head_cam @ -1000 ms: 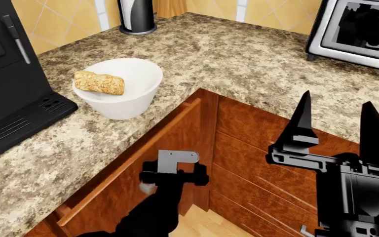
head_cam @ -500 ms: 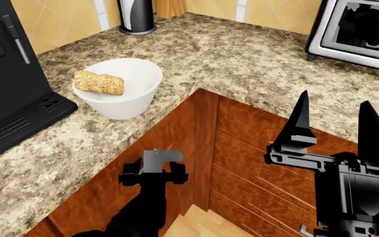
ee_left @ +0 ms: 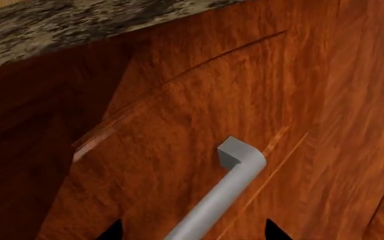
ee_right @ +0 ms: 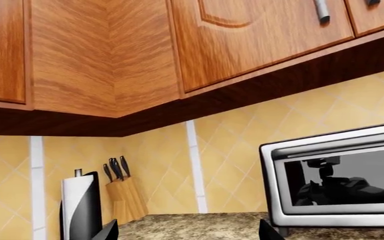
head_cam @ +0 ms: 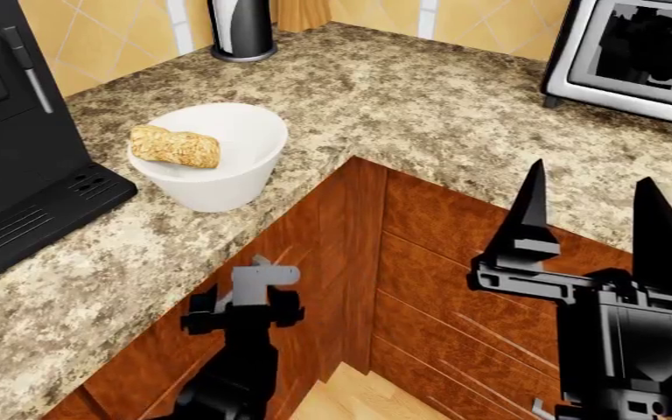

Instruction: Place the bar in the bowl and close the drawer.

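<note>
The tan bar [head_cam: 175, 146] lies inside the white bowl [head_cam: 237, 175], leaning on its left rim, on the granite counter. Below the counter edge, the reddish-brown drawer [head_cam: 307, 236] has its front flush with the cabinet face. My left gripper [head_cam: 246, 304] is open at that front. The drawer's silver handle [ee_left: 235, 172] runs between its fingertips without being clamped, as the left wrist view shows on the wood panel [ee_left: 178, 100]. My right gripper [head_cam: 584, 219] stands open and empty at the right, fingers pointing up, and is also in its own view [ee_right: 186, 232].
A black coffee machine [head_cam: 21, 131] stands at the counter's left, beside the bowl. A toaster oven [head_cam: 633, 52] sits at the back right, with a paper towel roll [head_cam: 242, 31] at the back. Other drawer fronts [head_cam: 453, 262] fill the cabinet ahead of the right arm.
The drawer has slid from open to flush under the counter. My left gripper moved left and inward with its handle. The right arm, bowl and bar stayed put.
</note>
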